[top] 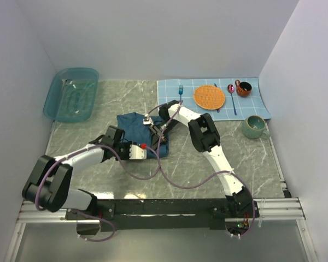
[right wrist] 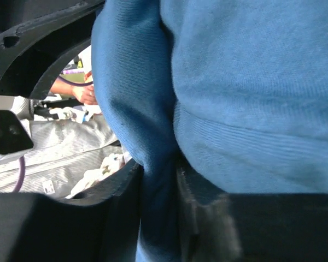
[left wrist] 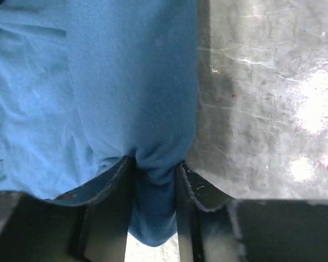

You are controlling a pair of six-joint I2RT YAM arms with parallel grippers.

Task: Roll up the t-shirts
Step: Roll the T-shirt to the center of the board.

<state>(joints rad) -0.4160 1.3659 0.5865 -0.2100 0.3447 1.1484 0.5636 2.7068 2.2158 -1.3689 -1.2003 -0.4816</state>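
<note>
A dark teal-blue t-shirt [top: 132, 124] lies bunched on the grey marbled table, left of centre. My left gripper [top: 144, 148] is at its near edge, shut on a fold of the t-shirt [left wrist: 153, 180]. My right gripper [top: 151, 124] reaches in from the right at the shirt's far right side and is shut on a fold of the cloth [right wrist: 158, 180]. In the right wrist view the shirt [right wrist: 251, 82] fills most of the frame. Much of the shirt is hidden under both grippers in the top view.
A see-through teal tub [top: 72, 94] stands at the back left. A light blue gridded placemat [top: 259, 103] at the back right bears an orange plate [top: 209, 97], a fork, a spoon and a dark mug [top: 244, 88]. A green cup [top: 255, 126] stands just off the mat.
</note>
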